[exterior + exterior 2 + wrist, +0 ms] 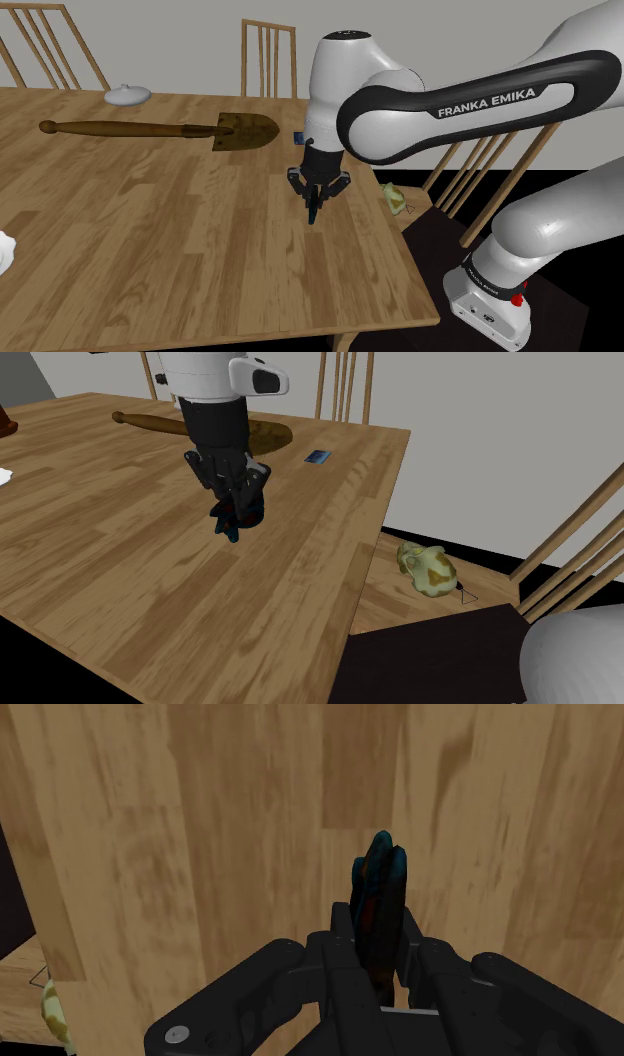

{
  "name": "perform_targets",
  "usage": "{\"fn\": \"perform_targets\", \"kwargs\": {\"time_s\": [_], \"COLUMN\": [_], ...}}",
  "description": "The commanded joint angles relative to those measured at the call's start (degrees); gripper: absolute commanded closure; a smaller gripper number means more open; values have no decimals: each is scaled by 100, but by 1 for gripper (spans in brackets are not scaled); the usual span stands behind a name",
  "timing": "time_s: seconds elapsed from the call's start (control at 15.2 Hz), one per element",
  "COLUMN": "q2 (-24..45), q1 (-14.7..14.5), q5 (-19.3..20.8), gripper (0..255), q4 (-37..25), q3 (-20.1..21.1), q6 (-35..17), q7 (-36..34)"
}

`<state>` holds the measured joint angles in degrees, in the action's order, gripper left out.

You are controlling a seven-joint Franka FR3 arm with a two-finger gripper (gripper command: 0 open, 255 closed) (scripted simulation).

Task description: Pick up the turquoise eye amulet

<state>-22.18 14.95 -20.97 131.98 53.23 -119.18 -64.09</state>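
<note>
The tool hangs from the white arm over the wooden surface, fingers pointing down. It is pinching the eye amulet. Looking along the fingers, the amulet stands edge-on between the two black pads, which press its flat faces. It is dark teal-blue with a reddish patch low on its side, and its rounded end sticks out past the fingertips toward the wood. From here I cannot tell whether that end touches the boards or sits just clear of them.

In the second exterior view the tool and the amulet sit toward the middle of the surface. A small blue card lies flat at about two o'clock from them, near the far edge.

In the shoulder view a long-handled shovel lies flat on the boards at about ten o'clock from the tool, well apart from it, with its blade nearer the arm. A small white rounded thing rests near the far edge, at about eleven o'clock from the shovel's handle.

Off the surface, at about three o'clock from the tool, a yellow-green lumpy thing sits on the seat of a wooden chair. In the second exterior view the same lump lies at about four o'clock from the tool.
</note>
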Motion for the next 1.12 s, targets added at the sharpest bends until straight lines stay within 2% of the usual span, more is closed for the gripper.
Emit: {"fn": "perform_targets", "kwargs": {"time_s": [0.0, 0.92, 1.06], "q2": [-37, -328, -330], "q1": [-15, -76, -76], "q5": [-9, 39, 41], "gripper": [255, 255, 255], "q4": [-46, -887, -897], "q3": [-37, -465, -469], "q6": [84, 1210, 1222], "q7": [8, 35, 35]}}
